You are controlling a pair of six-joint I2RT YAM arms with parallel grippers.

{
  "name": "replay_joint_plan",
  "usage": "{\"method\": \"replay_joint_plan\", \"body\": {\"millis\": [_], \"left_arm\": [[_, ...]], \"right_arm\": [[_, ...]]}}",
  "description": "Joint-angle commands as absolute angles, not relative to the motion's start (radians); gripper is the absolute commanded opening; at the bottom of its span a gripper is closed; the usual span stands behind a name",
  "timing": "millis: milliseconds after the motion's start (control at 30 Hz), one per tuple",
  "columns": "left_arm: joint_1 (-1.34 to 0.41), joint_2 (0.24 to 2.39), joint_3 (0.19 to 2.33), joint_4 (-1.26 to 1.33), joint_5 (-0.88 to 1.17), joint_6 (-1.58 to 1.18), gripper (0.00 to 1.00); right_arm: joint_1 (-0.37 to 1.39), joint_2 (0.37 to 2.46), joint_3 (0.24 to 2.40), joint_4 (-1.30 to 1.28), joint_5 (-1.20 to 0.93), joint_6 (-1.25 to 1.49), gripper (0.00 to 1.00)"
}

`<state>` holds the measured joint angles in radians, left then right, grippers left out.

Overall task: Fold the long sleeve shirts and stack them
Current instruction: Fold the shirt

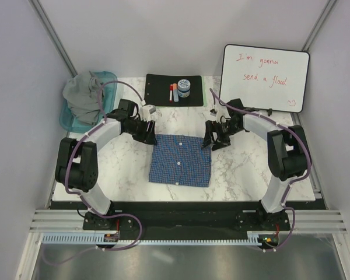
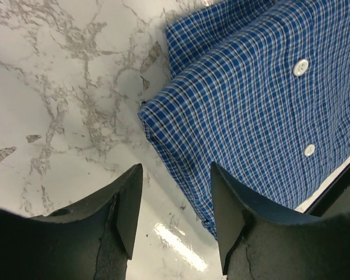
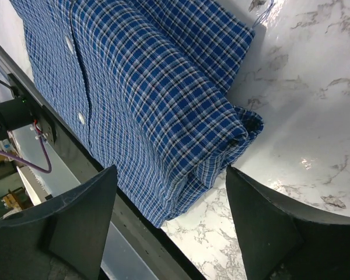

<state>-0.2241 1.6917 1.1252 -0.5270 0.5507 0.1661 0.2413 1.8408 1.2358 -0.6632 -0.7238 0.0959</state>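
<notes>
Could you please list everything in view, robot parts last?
checked shirt: one, blue-and-white, folded, table centre.
grey shirt: one, grey, heaped over the tub.
tub: one, translucent teal, far-left corner.
mat: one, black, far centre.
markers: apparently two, red and blue, on the mat.
jar: one, white and blue, on the mat.
whiteboard: one, red writing, far right.
table: one, white marble.
left pincer: black, open, by the shirt's far-left corner.
right pincer: black, open, by its far-right corner.
</notes>
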Motion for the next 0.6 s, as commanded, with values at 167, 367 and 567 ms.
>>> {"method": "replay_joint_plan", "body": {"millis": [167, 367, 567], "left_arm": [[-0.221, 1.686, 1.026, -0.315, 0.578, -0.035, 0.51], [-0.219, 1.648, 1.009, -0.250, 0.624, -0.078, 0.25], [-0.235, 1.652, 1.028, -0.221, 0.635, -0.083, 0.03]], "right_arm": [[0.310, 1.850, 1.187, -0.542, -0.778, 0.104, 0.63], [0.282, 1.989, 1.340, -0.658, -0.813, 0.034, 0.42], [0.245, 2.058, 1.462, -0.713, -0.799, -0.044, 0.28]]}}
